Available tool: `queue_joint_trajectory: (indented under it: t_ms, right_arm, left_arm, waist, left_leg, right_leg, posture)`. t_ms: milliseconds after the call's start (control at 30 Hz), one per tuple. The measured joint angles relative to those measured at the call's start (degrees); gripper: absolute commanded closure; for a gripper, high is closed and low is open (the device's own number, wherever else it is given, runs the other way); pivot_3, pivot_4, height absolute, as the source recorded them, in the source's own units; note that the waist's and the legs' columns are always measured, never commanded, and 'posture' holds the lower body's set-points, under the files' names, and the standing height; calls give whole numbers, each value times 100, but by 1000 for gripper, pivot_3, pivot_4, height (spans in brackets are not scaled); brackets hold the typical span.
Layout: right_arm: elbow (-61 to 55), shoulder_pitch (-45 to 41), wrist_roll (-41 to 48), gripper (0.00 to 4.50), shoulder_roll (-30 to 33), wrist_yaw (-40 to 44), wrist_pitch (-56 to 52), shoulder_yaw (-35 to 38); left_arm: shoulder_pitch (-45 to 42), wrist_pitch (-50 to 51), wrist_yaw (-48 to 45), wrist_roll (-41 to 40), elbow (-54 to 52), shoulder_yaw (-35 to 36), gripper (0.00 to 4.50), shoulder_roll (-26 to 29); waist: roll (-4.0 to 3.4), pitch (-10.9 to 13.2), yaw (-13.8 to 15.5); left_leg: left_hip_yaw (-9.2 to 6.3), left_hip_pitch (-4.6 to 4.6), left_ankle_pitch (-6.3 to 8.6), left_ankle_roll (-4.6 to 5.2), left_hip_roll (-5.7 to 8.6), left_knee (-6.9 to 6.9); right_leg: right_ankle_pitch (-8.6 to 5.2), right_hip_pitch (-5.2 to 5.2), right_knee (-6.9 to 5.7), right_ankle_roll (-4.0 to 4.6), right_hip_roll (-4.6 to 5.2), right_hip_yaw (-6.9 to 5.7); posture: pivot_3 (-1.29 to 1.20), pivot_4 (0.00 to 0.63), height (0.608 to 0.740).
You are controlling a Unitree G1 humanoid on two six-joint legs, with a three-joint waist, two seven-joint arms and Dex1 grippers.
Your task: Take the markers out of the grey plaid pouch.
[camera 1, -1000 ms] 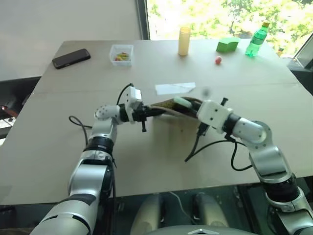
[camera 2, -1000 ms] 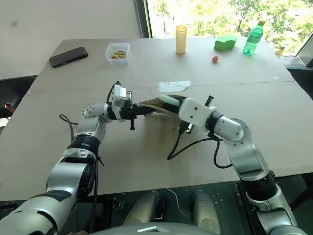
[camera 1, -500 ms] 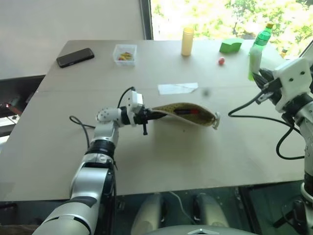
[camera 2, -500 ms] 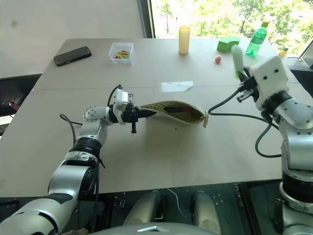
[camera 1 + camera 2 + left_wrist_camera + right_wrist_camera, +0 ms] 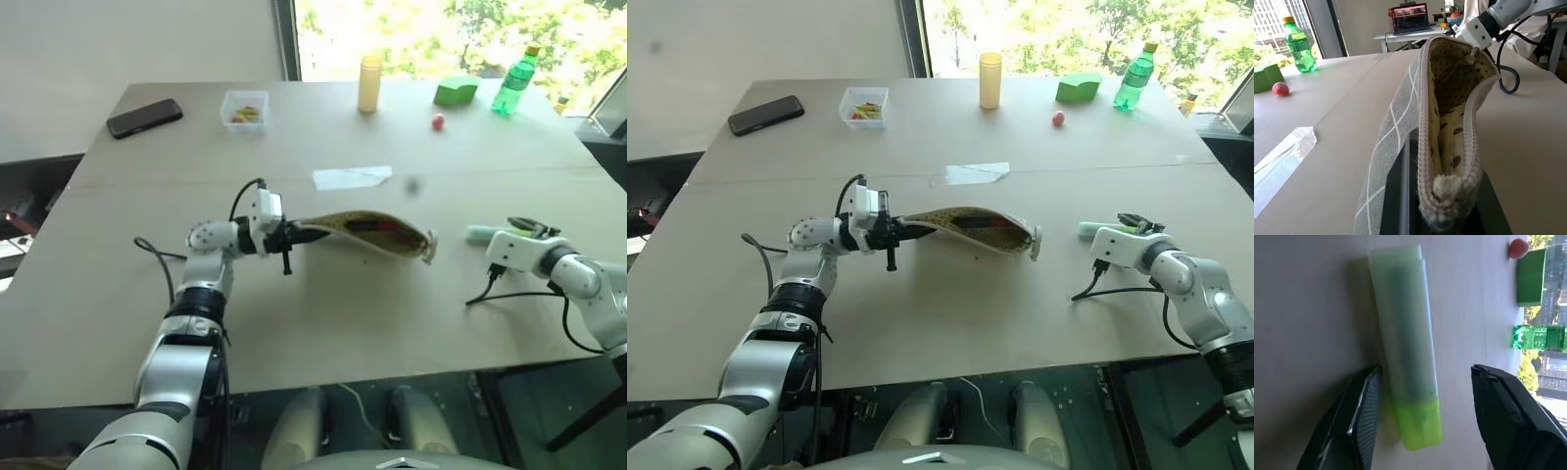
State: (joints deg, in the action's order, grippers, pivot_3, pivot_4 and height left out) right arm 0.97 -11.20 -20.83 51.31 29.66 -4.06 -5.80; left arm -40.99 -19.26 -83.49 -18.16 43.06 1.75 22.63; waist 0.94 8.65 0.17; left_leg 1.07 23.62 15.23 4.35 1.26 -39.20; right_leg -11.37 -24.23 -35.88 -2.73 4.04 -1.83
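One marker flat on table, between open right gripper fingers.

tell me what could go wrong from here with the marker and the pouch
1. The marker lies on the table between the right gripper's open fingers, one finger right against it. Pulling back could drag or roll it, perhaps toward the nearby table edge.
2. The left gripper holds the grey plaid pouch only by one end, its mouth open and something red still inside. A weak pinch could let it sag or slip, complicating the next reach.
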Motion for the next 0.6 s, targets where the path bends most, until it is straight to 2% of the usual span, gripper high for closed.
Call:
queue_joint_trajectory:
  t_ms: [67,133,233,267,367,467,600]
  right_arm:
    - [-832,501,736,1245,-119,478,-653,477]
    - [-1772,676,1665,1245,-492,775,-1552,1027]
    - [-3450,99,3012,1999,-1066,777,-3057,1627]
    - [-3713,-36,3178,2359,-1159,721,-3293,1666]
    - [-4331,-373,3598,3634,-1731,363,-4075,1369]
    - [-4379,-385,3659,3634,-2149,-7,-4572,543]
    - [-4376,-510,3634,3634,-2385,-277,-4719,72]
  left_arm:
    - [20,23,6,-3,-12,4,4500,36]
    - [40,27,2,-4,-13,10,4500,61]
    - [40,32,-5,-3,-13,-3,4500,34]
    - [40,34,-6,-4,-14,-3,4500,33]
    - [38,56,-7,-4,-14,-2,4500,30]
    - [35,105,-7,-6,-14,1,4500,8]
    - [31,140,-5,-6,-14,0,4500,-14]
  waist:
    - [-1,1,58]
    - [-3,1,53]
    - [-5,2,37]
    - [-4,1,45]
    - [8,-6,89]
    - [7,-6,85]
    - [7,-6,62]
  left_leg:
    - [0,5,0,0,-5,0]
    - [2,4,2,2,-8,-2]
    - [0,-5,16,24,-11,-5]
    - [-5,-6,16,24,-11,-5]
    - [-24,-4,15,22,-9,-7]
    - [-18,6,2,1,4,-8]
    - [-10,7,1,1,11,-8]
  right_leg:
    - [0,-3,0,0,-2,-2]
    - [1,-5,-2,0,-1,2]
    - [2,0,-2,2,3,2]
    - [2,3,-1,2,4,-2]
    - [3,7,-1,7,11,-6]
    - [4,-1,-2,8,13,-4]
    - [4,-4,1,7,10,-7]
  posture:
    - [0,150,740]
    - [0,150,740]
    - [0,150,740]
    - [0,150,740]
    - [0,150,740]
    - [0,150,740]
    - [0,150,740]
